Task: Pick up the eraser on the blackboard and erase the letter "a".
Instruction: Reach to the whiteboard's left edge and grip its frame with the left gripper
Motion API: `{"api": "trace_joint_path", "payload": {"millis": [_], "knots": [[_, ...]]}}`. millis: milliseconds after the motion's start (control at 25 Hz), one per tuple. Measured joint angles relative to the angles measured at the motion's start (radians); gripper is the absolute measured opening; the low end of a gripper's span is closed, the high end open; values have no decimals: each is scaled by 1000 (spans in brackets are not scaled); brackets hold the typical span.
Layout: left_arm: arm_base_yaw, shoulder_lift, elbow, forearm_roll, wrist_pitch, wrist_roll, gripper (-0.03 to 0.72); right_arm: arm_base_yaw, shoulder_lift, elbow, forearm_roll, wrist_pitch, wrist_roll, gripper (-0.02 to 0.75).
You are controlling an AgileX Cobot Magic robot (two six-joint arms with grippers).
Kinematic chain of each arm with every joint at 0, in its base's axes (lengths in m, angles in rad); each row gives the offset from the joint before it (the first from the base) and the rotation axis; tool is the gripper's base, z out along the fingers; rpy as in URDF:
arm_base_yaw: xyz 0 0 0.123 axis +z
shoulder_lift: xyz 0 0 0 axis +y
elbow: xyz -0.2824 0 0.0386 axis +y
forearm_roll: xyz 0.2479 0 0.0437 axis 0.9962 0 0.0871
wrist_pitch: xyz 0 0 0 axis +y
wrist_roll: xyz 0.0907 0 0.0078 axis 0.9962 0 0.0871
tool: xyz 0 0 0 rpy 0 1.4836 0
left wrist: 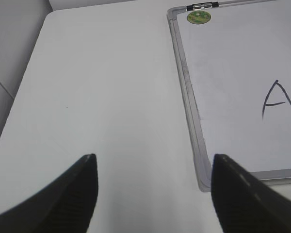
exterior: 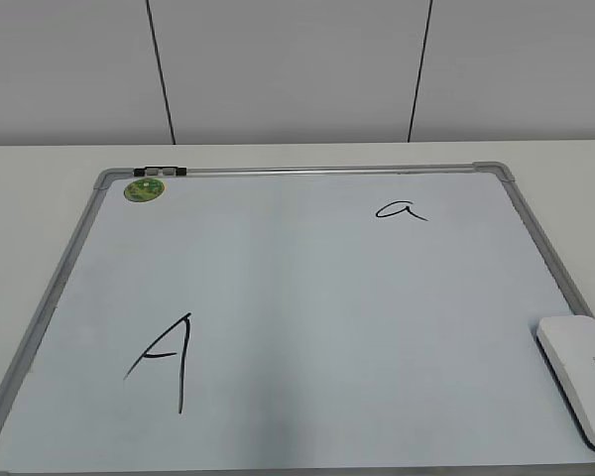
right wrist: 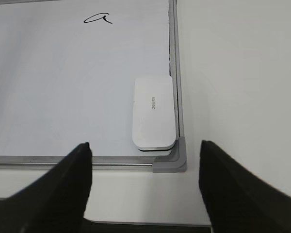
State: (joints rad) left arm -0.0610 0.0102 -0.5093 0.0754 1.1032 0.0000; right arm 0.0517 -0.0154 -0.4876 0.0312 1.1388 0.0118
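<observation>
The white eraser (exterior: 580,375) lies flat on the blackboard's (exterior: 307,297) near right corner; it also shows in the right wrist view (right wrist: 153,112). The small cursive letter "a" (exterior: 401,210) is at the board's far right, and shows in the right wrist view (right wrist: 98,19). My right gripper (right wrist: 145,148) is open and empty, hovering near the board's corner, just short of the eraser. My left gripper (left wrist: 154,160) is open and empty over the bare table left of the board (left wrist: 242,97). Neither gripper shows in the exterior view.
A large capital "A" (exterior: 169,359) is at the board's near left, also in the left wrist view (left wrist: 280,99). A round green sticker (exterior: 145,188) and a metal clip (exterior: 161,172) sit at the far left corner. White table (left wrist: 97,97) surrounds the board.
</observation>
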Motion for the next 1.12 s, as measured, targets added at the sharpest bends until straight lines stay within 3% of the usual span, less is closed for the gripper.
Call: {"api": "trace_joint_path", "payload": {"millis": [800,1120], "knots": [[0,13,-12,0,-24,0,533,0,0,0,0,0,0,515],[0,269,-25,-16,-315,0,538,0,0,0,0,0,0,515]]}}
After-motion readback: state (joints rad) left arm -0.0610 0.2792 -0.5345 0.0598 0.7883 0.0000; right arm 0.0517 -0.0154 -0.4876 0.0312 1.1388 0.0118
